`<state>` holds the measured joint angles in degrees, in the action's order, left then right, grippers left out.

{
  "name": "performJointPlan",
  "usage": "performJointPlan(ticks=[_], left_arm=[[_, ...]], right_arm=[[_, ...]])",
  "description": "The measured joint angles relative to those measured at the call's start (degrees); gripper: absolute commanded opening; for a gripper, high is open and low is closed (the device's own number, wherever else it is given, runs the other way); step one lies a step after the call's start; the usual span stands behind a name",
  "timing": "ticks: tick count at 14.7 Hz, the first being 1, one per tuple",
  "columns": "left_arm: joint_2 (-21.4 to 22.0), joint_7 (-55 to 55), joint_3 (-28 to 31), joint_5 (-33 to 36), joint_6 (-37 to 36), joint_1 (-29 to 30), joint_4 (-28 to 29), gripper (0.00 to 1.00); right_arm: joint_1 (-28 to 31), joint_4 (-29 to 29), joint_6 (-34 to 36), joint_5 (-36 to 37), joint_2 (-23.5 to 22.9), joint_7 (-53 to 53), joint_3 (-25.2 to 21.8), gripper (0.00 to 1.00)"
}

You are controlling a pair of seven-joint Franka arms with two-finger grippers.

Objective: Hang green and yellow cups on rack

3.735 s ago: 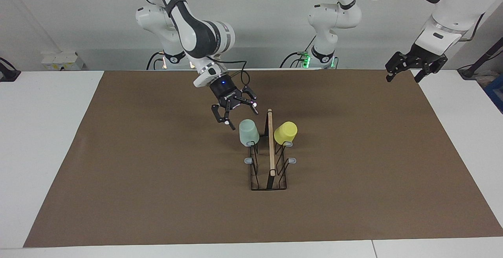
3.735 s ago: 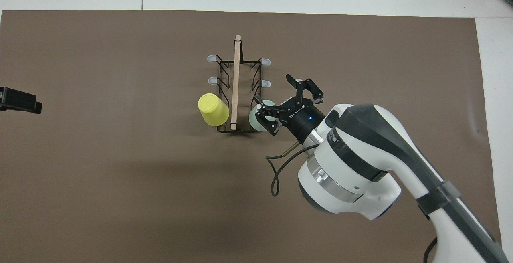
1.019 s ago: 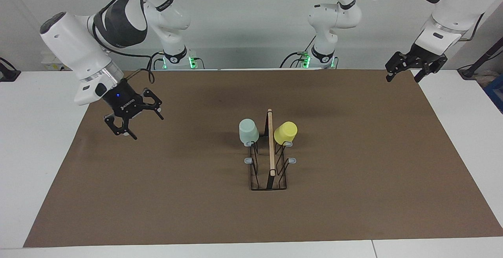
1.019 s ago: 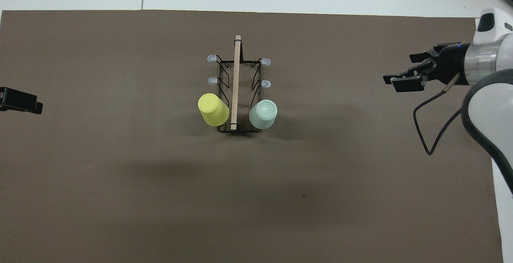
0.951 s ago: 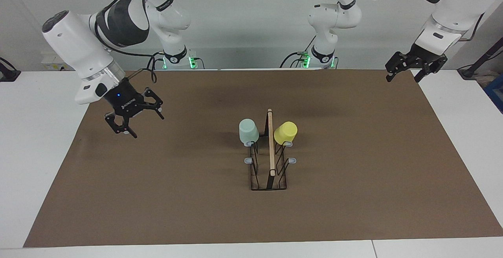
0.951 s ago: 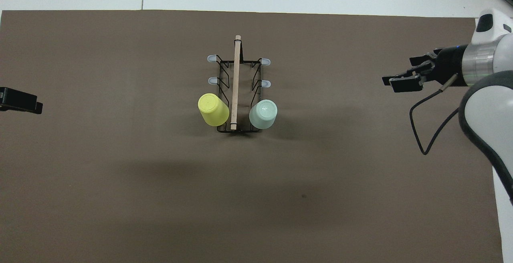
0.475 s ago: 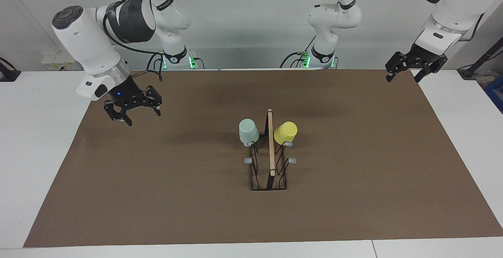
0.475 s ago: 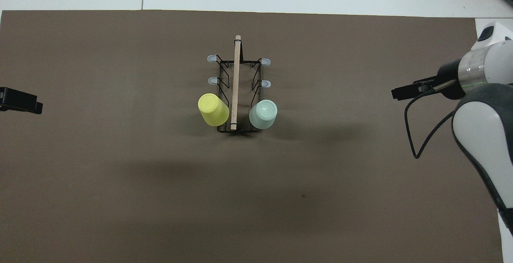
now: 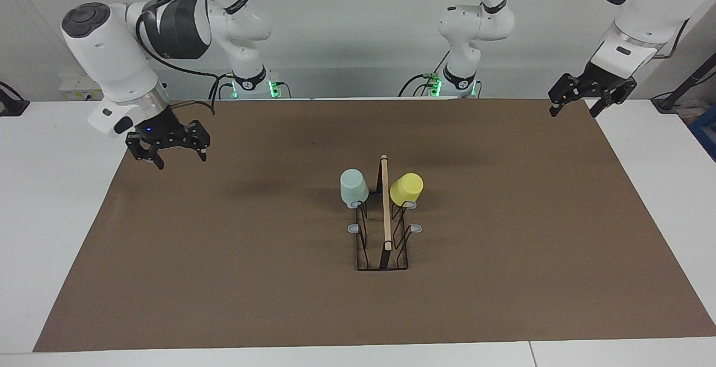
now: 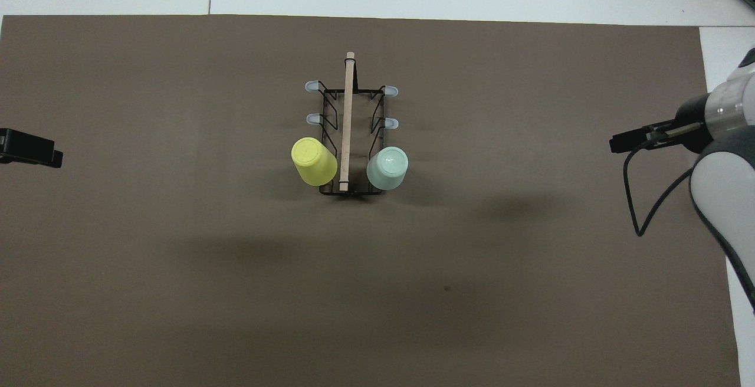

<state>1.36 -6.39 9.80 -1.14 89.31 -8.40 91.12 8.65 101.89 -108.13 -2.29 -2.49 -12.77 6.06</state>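
White table [image 9: 56, 199], brown mat [image 9: 224, 255], rack [image 9: 382, 255]

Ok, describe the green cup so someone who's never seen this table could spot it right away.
Find the black wire rack with a wooden bar in the middle of the brown mat. Two upturned cups hang on the prongs nearest the robots. The green cup is the pale mint one toward the right arm's end; its neighbour is bright yellow.

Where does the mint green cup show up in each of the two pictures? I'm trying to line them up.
Facing view: the green cup sits upside down on the rack, near the picture's middle, left of the wooden bar.
Overhead view: the same cup is right of the bar, at the rack's lower end.
Shared landmark: the wooden bar, with the yellow cup across it from the green one.
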Motion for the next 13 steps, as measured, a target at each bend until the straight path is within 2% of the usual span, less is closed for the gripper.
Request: performJointPlan(ticks=[4,8,13], left_arm=[[0.00,0.00,0.00,0.00,0.00,0.00,0.00,1.00],[0.00,0.00,0.00,0.00,0.00,0.00,0.00,1.00],[0.00,0.00,0.00,0.00,0.00,0.00,0.00,1.00]], right_arm=[[-0.74,-0.06,0.00,0.00,0.12,0.32,-2.12,1.00],[-2.05,-1.01,0.55,0.53,0.42,6.99,-2.16,1.00],[-3.93,-2.69,1.45,2.34,0.44,10.33,-2.29,1.00]])
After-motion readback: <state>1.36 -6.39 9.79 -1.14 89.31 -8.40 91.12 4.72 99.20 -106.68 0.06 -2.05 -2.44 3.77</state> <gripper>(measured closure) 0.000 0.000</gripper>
